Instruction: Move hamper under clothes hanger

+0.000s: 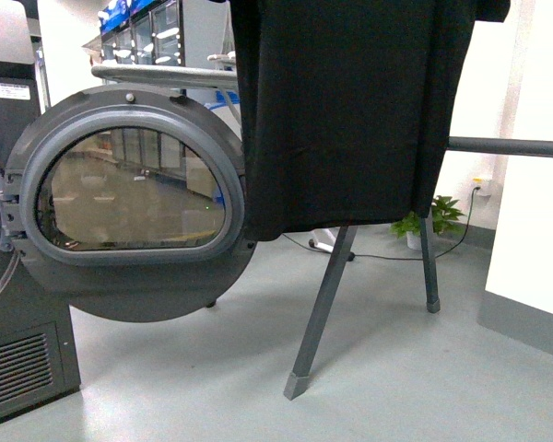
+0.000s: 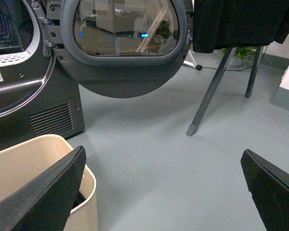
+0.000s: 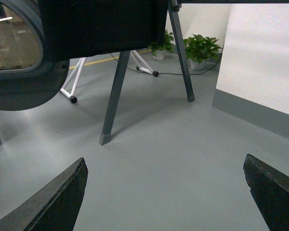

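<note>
The task is barely begun, by our reading. Starting at the left, the dryer [image 1: 18, 350] stands on the far side of its open door [image 1: 129, 203] from the clothes hanger [image 1: 324, 295]. The hamper [image 2: 33, 178] sits low in front of the dryer's vent grille, well apart from the clothes hanger and not under it. It shows only in the left wrist view.

The left gripper [image 2: 162, 159] is spread wide. One of its fingers [image 2: 48, 192] lies over the hamper's rolled rim nearest the clothes hanger, and the other is out over bare floor. We cannot tell whether that finger touches the rim, and nothing is clamped.

Further right, the black garment [image 1: 350, 110] hangs from the clothes hanger, and the floor beneath it between the splayed legs is where we judge the hamper must end up. The right gripper [image 3: 164, 166] is also spread apart with only floor between its fingers; it faces the clothes hanger's near leg and is nowhere near the hamper. What is left is the whole move: take hold of the rim, then bring the hamper across, past the door, to the clothes hanger.
</note>
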